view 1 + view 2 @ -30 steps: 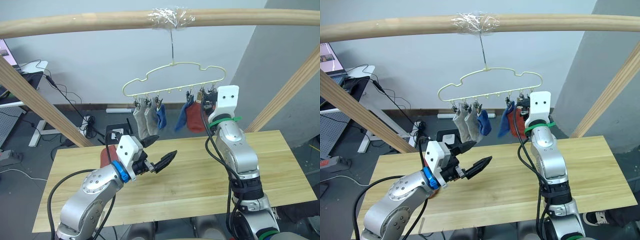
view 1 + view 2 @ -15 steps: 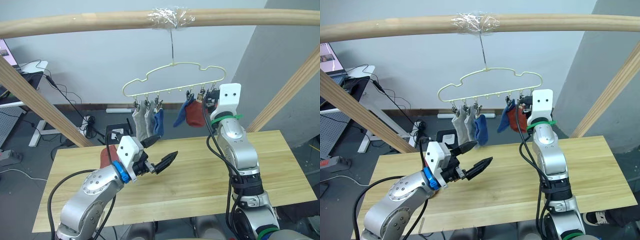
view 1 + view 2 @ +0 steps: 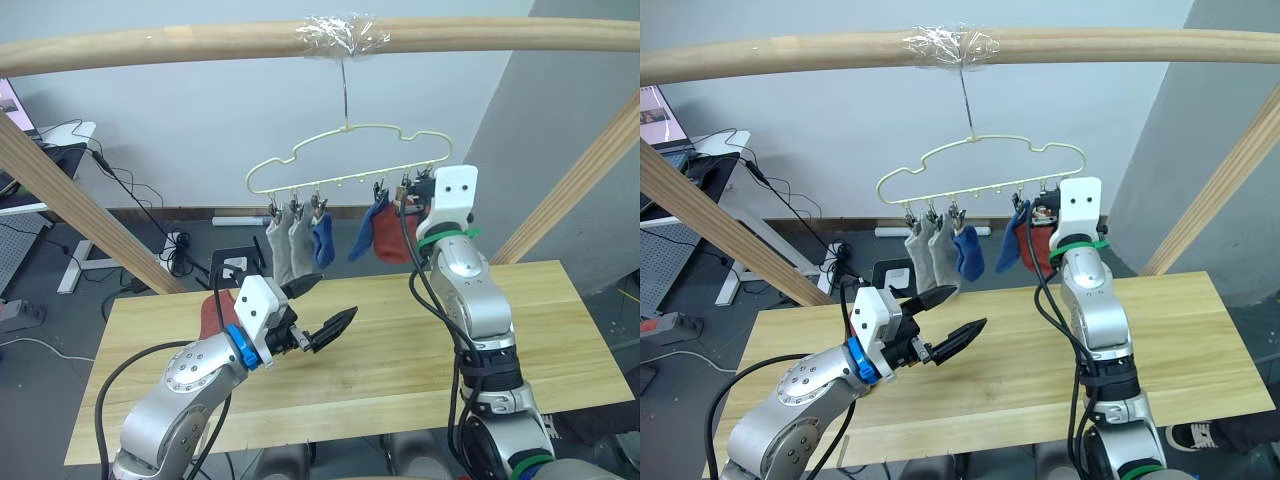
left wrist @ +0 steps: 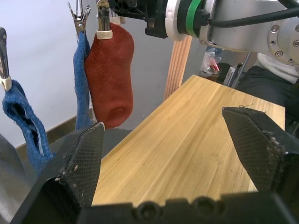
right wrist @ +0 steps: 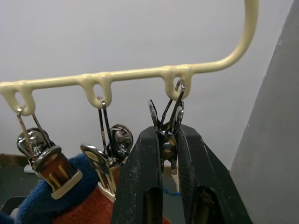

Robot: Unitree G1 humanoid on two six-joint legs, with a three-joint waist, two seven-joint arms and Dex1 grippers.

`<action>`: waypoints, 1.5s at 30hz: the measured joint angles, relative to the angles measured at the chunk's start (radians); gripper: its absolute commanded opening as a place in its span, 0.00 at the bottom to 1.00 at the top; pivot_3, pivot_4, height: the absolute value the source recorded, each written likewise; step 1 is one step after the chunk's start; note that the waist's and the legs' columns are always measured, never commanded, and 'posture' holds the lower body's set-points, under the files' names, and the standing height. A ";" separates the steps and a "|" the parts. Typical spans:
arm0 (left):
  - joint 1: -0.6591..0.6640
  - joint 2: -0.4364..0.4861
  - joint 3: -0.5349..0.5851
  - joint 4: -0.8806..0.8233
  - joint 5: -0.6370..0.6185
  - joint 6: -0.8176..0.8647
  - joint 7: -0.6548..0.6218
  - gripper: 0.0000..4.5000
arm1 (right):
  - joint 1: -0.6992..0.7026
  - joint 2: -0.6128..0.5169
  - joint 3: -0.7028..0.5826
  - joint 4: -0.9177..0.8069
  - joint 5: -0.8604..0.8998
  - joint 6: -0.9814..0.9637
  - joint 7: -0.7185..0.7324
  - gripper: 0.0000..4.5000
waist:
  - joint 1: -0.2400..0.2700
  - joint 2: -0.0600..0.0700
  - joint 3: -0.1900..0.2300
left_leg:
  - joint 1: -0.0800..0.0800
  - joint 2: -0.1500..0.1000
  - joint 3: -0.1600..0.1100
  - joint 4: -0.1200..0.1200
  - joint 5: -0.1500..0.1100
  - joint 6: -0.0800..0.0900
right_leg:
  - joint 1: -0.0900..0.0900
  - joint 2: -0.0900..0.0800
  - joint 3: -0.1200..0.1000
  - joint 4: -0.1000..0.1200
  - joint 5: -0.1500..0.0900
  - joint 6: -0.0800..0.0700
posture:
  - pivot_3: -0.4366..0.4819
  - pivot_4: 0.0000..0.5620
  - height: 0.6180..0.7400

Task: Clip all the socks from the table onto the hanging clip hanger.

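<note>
Your right gripper [image 5: 164,154] is raised at the right end of the clip hanger [image 3: 345,160], its fingers squeezed onto the end clip [image 5: 169,122]. Your left gripper [image 3: 322,307] hovers wide open and empty over the table [image 3: 390,340]. Five socks [image 3: 290,248] hang clipped; a red sock [image 3: 209,312] lies near the table's far left edge.

The left arm is bent at the elbow, forearm level, its left gripper [image 3: 326,305] pointing forward with the two black fingers [image 4: 81,163] spread wide and nothing between them. The right arm stands upright, wrist raised, and the right gripper [image 5: 167,154] has its fingers [image 5: 140,182] pinched on a metal clip [image 5: 169,122] lying between them
</note>
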 measured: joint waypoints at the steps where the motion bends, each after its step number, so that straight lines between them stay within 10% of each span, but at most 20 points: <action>1: 0.002 0.000 -0.001 0.000 0.003 -0.002 0.000 1.00 | 0.000 -0.002 0.000 0.000 0.000 0.000 0.002 0.03 | 0.000 0.000 0.000 | 0.000 0.000 0.000 0.000 0.000 0.000 | 0.000 0.000 0.000 0.000 0.000 0.000 | 0.45 0.33 1.00; 11: 0.019 -0.002 -0.022 0.000 0.014 -0.020 0.001 1.00 | 0.002 -0.053 -0.002 0.000 0.000 0.004 0.044 0.03 | 0.000 0.000 0.000 | 0.000 0.000 0.000 0.000 0.000 0.000 | 0.000 0.000 0.000 0.000 0.000 0.000 | 0.45 0.33 1.00; 18: 0.017 -0.002 -0.024 0.000 0.014 -0.021 0.005 1.00 | 0.011 -0.041 0.002 0.000 0.000 0.005 0.047 0.64 | 0.000 0.000 0.000 | 0.000 0.000 0.000 0.000 0.000 0.000 | 0.000 0.000 0.000 0.000 0.000 0.000 | 0.45 0.33 1.00; 29: 0.008 -0.002 -0.030 0.000 0.014 -0.021 0.019 1.00 | -0.008 -0.018 0.001 0.004 -0.001 0.004 0.039 0.64 | 0.000 0.000 0.000 | 0.000 0.000 0.000 0.000 0.000 0.000 | 0.000 0.000 0.000 0.000 0.000 0.000 | 0.45 0.34 1.00; 39: 0.008 0.000 -0.031 0.000 0.014 -0.019 0.022 1.00 | -0.030 0.030 -0.009 0.030 0.003 0.002 0.019 0.01 | 0.002 0.000 0.000 | 0.000 0.000 0.000 0.000 0.000 0.000 | 0.000 0.000 0.000 0.000 0.000 0.000 | 0.46 0.34 1.00; 45: 0.010 0.000 -0.035 -0.002 0.013 -0.018 0.023 1.00 | -0.031 0.013 -0.011 0.042 0.002 -0.010 0.023 0.00 | 0.002 0.000 0.000 | 0.000 0.000 0.000 0.000 0.000 0.000 | 0.000 0.000 0.000 0.000 0.000 0.000 | 0.45 0.35 1.00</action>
